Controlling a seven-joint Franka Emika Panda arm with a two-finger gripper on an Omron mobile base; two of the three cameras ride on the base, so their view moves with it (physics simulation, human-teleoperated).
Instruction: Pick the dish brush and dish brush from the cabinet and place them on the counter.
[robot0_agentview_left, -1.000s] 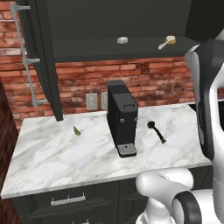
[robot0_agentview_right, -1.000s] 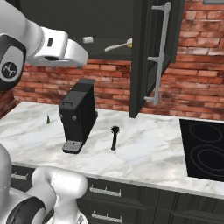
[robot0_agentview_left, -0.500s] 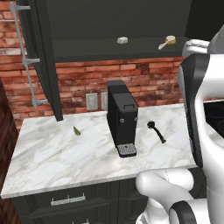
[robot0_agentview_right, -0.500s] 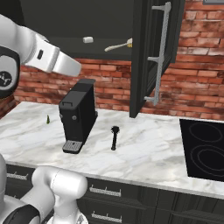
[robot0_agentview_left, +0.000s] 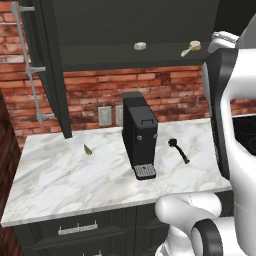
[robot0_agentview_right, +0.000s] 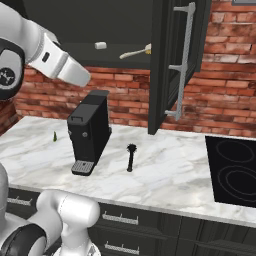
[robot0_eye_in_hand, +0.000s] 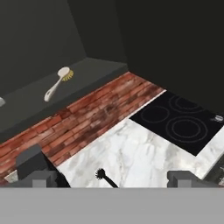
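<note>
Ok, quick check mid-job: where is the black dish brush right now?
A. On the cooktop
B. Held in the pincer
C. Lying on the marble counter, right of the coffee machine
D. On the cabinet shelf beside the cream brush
C: the black dish brush lies flat on the counter just right of the coffee machine, while the cream brush sits up on the cabinet shelf.

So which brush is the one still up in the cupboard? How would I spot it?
Look up at the dark cabinet above the marble counter. On its open shelf lies the cream-handled dish brush with a round tan head, right of a small white block. The black dish brush lies down on the counter beside the coffee machine.
</note>
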